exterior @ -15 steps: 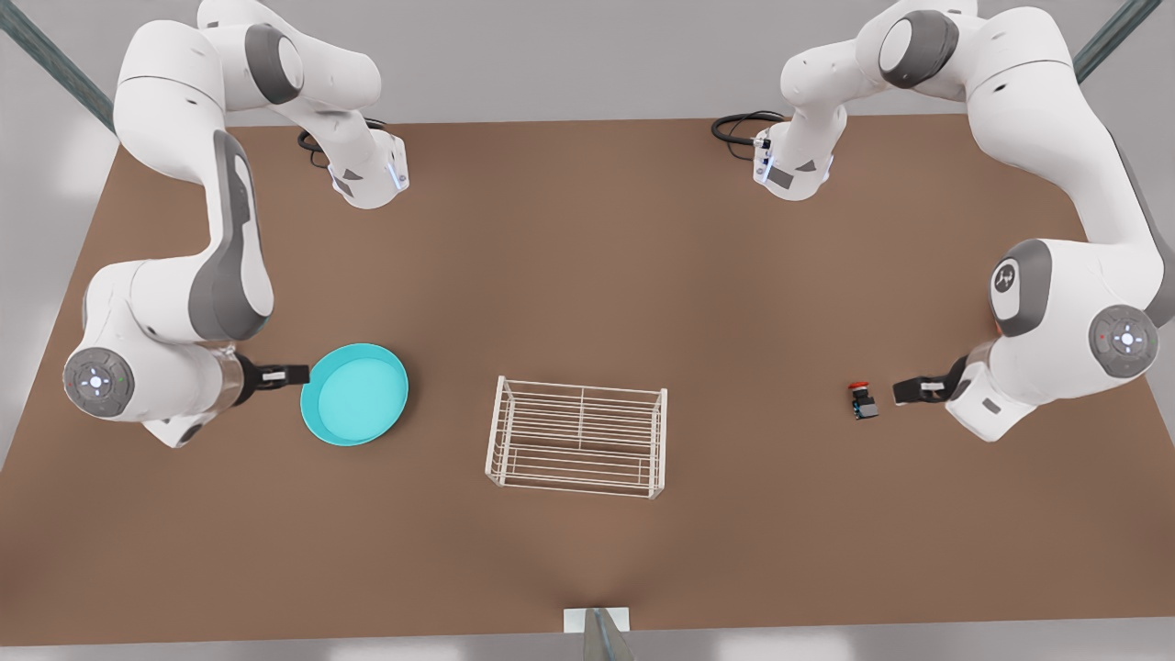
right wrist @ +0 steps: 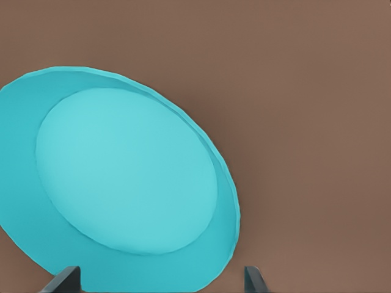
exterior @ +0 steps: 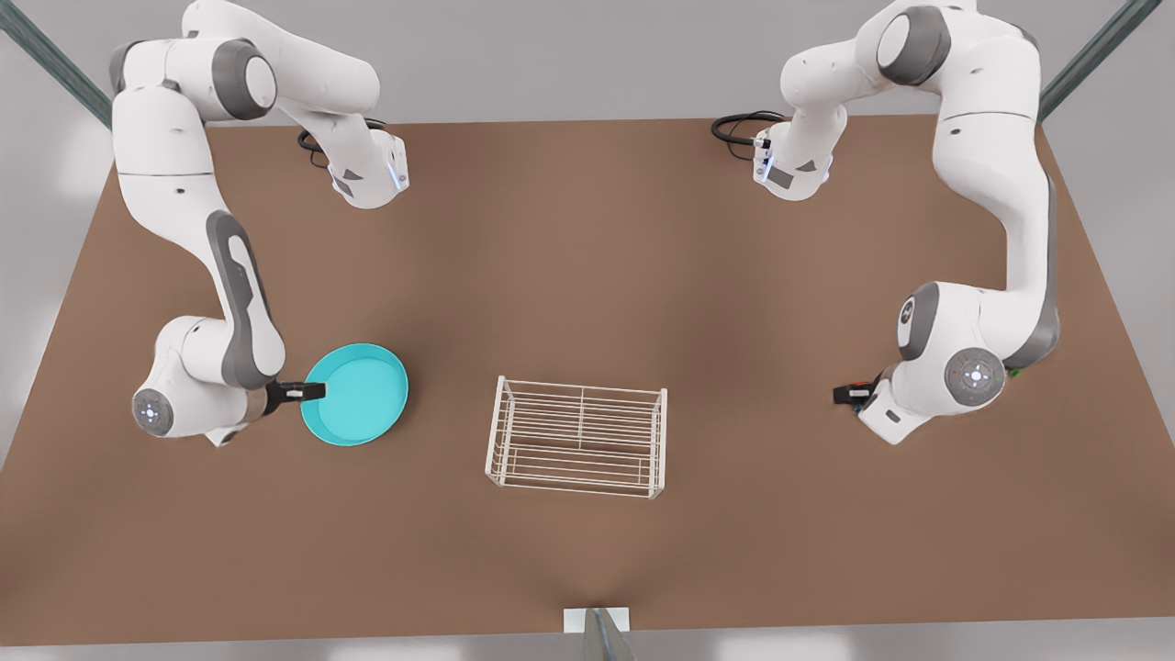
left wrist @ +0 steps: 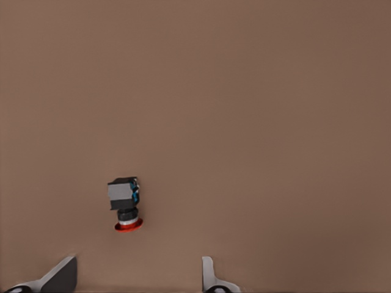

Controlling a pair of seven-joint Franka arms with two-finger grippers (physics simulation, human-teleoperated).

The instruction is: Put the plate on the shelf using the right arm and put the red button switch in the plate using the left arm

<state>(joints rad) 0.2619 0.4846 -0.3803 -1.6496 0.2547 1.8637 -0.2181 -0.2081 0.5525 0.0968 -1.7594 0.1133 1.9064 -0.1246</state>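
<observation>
On my front view's left, the right arm [exterior: 197, 275] reaches down to the brown table [exterior: 587, 275], its right gripper [exterior: 312, 392] at the near edge of the turquoise plate [exterior: 355, 394]. In the right wrist view the two fingertips [right wrist: 66, 279] stand wide apart on either side of the plate's [right wrist: 128, 171] rim, jaws open and not clamped on it. The plate lies flat on the table, just to the front view's left of the shelf [exterior: 578, 438] and apart from it.

At centre, the white wire shelf stands upright on the table with nothing on its bars.

On my front view's right, the left arm [exterior: 1001, 229] bends low over the red button switch [exterior: 859, 385], of which I see a sliver of red cap past the wrist. The left gripper [exterior: 849, 395] sits over it there. In the left wrist view the switch [left wrist: 125, 204] lies on its side on the table, red cap toward the camera, ahead of the spread fingertips [left wrist: 211, 278]; the jaws are open and not touching it. The switch is well apart from the shelf and the plate.
</observation>
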